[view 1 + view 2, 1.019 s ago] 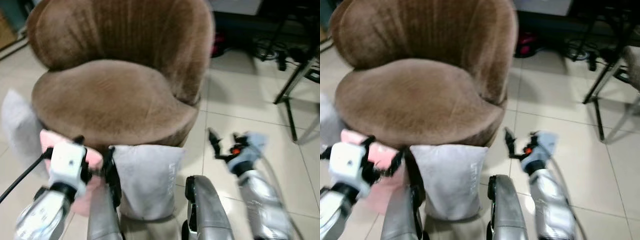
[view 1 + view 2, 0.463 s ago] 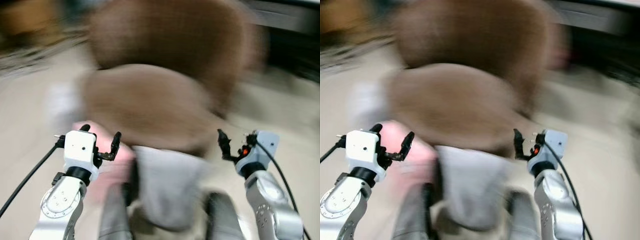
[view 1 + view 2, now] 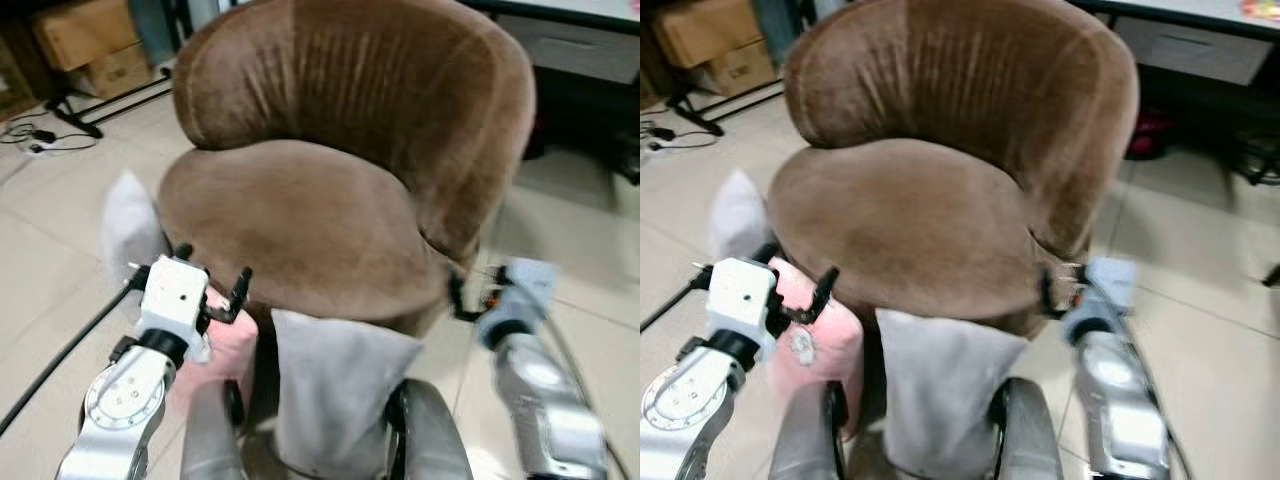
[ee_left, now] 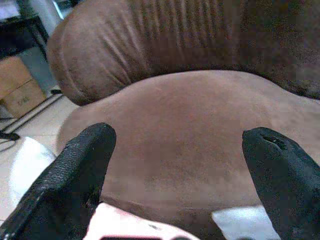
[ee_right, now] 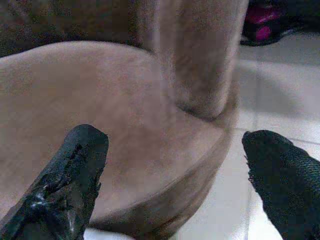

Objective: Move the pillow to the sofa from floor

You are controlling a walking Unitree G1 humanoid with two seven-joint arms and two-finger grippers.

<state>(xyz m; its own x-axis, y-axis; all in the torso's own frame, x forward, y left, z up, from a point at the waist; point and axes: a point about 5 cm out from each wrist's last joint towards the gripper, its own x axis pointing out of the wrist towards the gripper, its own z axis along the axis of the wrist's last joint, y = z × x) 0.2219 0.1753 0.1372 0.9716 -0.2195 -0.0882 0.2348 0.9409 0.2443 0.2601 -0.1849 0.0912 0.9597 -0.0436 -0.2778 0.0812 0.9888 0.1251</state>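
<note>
Three pillows on floor, none moved yet. Left eye view: grey pillow [image 3: 335, 385] below and between both pincers, against the sofa [image 3: 300, 220]; pink pillow [image 3: 222, 345] just under left pincer [image 3: 212, 290], spread, empty. Right pincer [image 3: 458, 295] blurred. Left wrist view: fingers [image 4: 75, 175] wide. Right wrist view: fingers [image 5: 65, 175] spread, seat beyond. Grasp and lift remain.

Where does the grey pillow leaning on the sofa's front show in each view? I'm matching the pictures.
Left eye view: grey pillow low centre, between the robot's legs.
Right eye view: low centre, beside the pink pillow.
Left wrist view: pale corner under the seat edge.
Right wrist view: cannot tell.
Shared landmark: brown sofa seat.
</note>
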